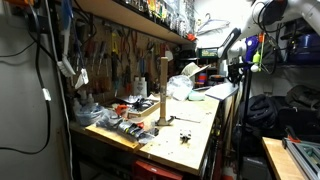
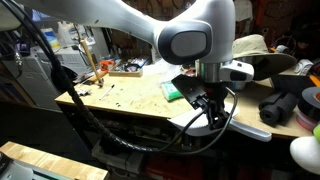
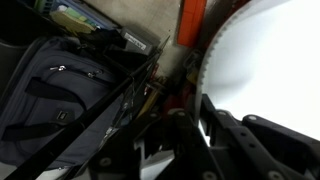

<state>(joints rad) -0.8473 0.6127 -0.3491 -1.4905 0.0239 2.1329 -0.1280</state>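
Note:
My black gripper [image 2: 206,106] hangs fingers-down from the big white arm [image 2: 190,35], just off the front edge of the wooden workbench [image 2: 125,97]. A small green object [image 2: 172,92] lies on the bench top right beside it. In the wrist view the gripper [image 3: 192,118] is a dark shape at the bottom, its jaws nearly shut on a broad, flat white piece. Below it lies a grey backpack [image 3: 50,95] on the floor. In an exterior view the gripper [image 1: 237,69] is at the far end of the bench.
A tall wooden post [image 1: 163,90] stands on the bench [image 1: 195,125], with a white bundle [image 1: 182,86] behind it and small parts scattered around. Tools hang on the back wall [image 1: 120,50]. Black cables [image 2: 110,135] loop under the bench. Dark gear [image 2: 285,105] lies nearby.

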